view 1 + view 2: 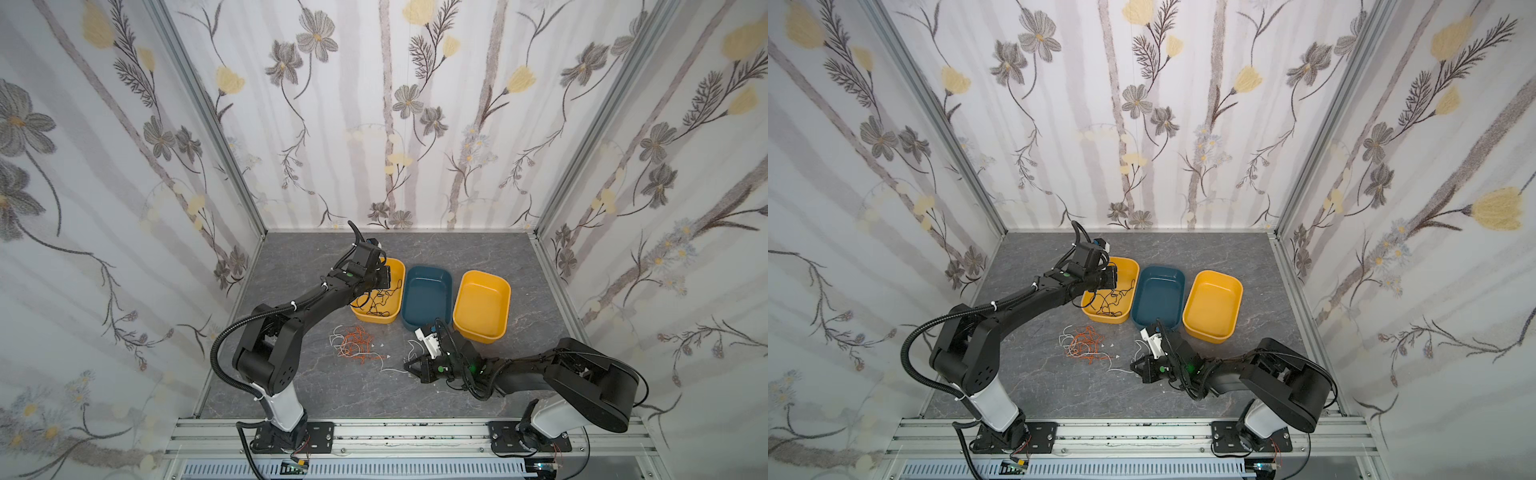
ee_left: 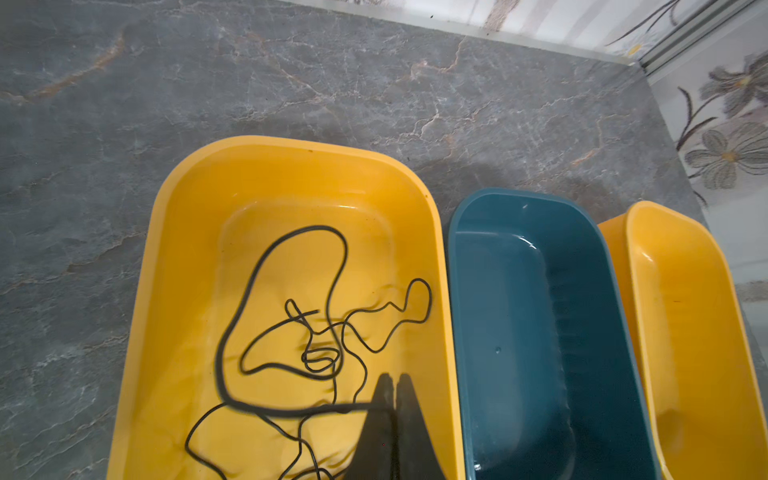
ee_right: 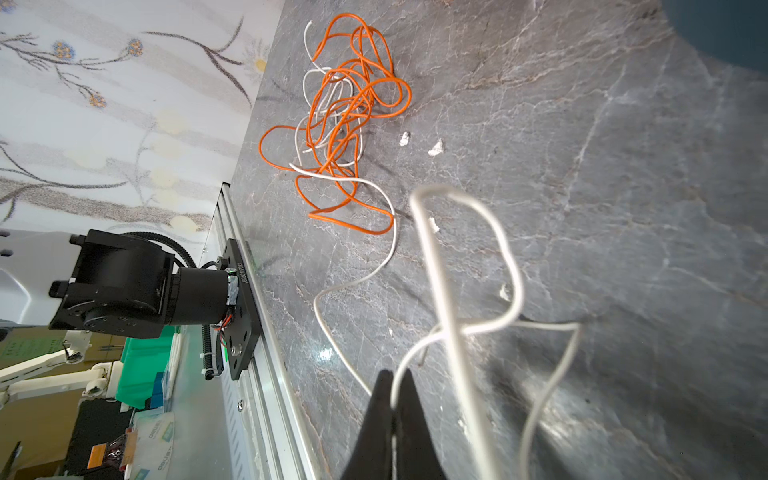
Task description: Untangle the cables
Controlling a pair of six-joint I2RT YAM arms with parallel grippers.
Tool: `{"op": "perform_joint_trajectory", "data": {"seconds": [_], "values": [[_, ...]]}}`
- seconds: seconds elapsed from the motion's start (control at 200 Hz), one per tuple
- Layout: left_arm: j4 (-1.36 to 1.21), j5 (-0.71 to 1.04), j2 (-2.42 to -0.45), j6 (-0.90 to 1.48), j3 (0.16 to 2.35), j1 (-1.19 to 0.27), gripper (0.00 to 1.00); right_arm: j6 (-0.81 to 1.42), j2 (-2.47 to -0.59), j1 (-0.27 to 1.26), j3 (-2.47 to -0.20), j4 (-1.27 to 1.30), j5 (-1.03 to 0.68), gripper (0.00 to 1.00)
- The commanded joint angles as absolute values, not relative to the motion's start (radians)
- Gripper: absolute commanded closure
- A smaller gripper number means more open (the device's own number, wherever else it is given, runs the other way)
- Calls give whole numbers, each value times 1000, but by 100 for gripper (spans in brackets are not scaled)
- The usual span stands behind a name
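black arms, white bases, corrugated black hoses

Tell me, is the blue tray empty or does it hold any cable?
Empty. The blue tray shows only its bare floor; the black cables lie in the yellow tray beside it.

Bare tabletop along the far wall; cable tangle and row of trays mid-table.

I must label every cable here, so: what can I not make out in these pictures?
- Black cables: partly under the left arm in both top views; cut off by the left wrist view's edge.
- White cable in the right gripper: blurred, too near the lens.
- Orange-and-white tangle: cable count unclear, strands thin and overlapping.
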State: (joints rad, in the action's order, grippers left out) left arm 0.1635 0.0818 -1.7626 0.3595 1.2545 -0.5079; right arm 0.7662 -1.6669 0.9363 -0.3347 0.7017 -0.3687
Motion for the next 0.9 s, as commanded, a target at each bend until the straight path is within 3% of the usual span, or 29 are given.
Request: {"op": "perform_joint_trajectory", "data": {"seconds": [0.0,0.06,0.27,0.37,0.61,0.894], "values": [[191,58,-1807,363,1296,-508,95,773,-1656,936,-331,750,-364,100],[204,41,-1821,371,1307,-508,89,772,-1649,936,-331,742,-359,100],[264,1,-1806,383,1337,-505,57,766,-1627,937,-334,723,-350,100],[275,3,-1760,378,1335,-505,48,767,-1628,937,-337,721,-351,100],[296,60,-1580,375,1240,-505,40,763,-1564,939,-361,682,-345,100],[228,124,-1335,481,929,-516,40,697,-1388,943,-442,487,-294,100]]}}
